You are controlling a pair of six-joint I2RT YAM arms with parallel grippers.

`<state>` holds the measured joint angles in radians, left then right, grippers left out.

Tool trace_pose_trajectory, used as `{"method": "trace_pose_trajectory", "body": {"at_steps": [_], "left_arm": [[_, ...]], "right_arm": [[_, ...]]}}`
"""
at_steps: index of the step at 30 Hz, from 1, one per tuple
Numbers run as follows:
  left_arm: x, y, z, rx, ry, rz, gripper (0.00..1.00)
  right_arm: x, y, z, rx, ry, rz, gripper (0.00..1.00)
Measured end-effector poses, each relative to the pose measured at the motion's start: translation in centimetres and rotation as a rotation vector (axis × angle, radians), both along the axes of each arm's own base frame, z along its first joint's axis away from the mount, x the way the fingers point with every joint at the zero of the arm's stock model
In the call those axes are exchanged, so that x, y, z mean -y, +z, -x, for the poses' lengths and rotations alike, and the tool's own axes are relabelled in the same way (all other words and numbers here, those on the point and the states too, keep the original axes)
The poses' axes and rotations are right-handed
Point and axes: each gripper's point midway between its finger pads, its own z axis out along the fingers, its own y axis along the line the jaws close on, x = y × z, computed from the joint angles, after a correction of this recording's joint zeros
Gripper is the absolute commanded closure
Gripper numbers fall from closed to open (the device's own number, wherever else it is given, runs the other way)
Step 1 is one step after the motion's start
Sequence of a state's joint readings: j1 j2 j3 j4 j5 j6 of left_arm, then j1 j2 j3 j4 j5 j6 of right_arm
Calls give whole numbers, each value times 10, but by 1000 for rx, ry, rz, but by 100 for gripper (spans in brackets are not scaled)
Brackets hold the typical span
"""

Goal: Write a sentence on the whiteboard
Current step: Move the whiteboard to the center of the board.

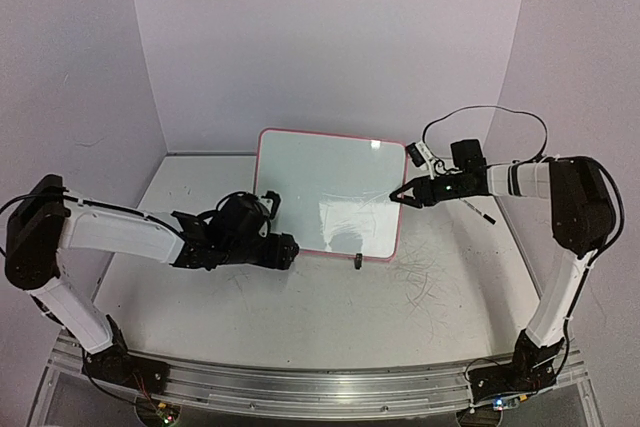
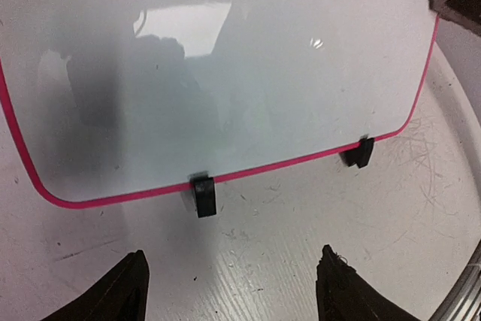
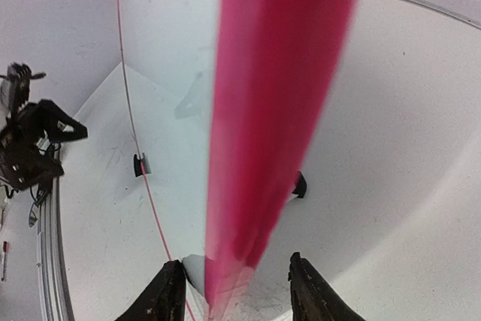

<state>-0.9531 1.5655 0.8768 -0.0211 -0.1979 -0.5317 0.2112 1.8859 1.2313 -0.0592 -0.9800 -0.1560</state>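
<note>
As the left gripper (image 2: pixel 233 259) gapes, the pink-framed white rectangular whiteboard (image 1: pixel 330 187) stands at its twelve o'clock; right gripper (image 3: pixel 234 262), fingers parted, straddles the three o'clock edge.

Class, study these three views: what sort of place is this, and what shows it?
Probably a robotics lab test cell: a left arm and a right arm mounted on a metal rail, plain white walls boxing in a scuffed white table, and a small pink-framed whiteboard standing on it.
</note>
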Motion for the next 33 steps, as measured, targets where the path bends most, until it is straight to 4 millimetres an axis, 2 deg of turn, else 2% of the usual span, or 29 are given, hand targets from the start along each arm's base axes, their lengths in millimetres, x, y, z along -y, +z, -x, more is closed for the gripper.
{"method": "trace_pose_trajectory", "body": {"at_steps": [6,9,13,19,23,26,33], "left_arm": [[7,-60,-4,-79,4,-94,38],[14,-75,-11,-82,7,-118,42],[22,-79,-20,-62,11,-124,50],[29,-76,-32,-25,34,-112,74],[27,-81,-35,-21,49,-126,84],[25,-86,-36,-26,69,-129,91],[24,-90,-36,-10,110,-139,98]], "right_arm": [[5,1,-2,-20,-88,35,45],[7,4,-1,-29,-116,42,47],[9,2,-1,-42,-137,44,51],[8,-1,0,-30,-144,35,46],[11,-1,0,-39,-178,38,43],[14,1,0,-52,-216,44,37],[32,18,-1,-15,-338,77,10]]}}
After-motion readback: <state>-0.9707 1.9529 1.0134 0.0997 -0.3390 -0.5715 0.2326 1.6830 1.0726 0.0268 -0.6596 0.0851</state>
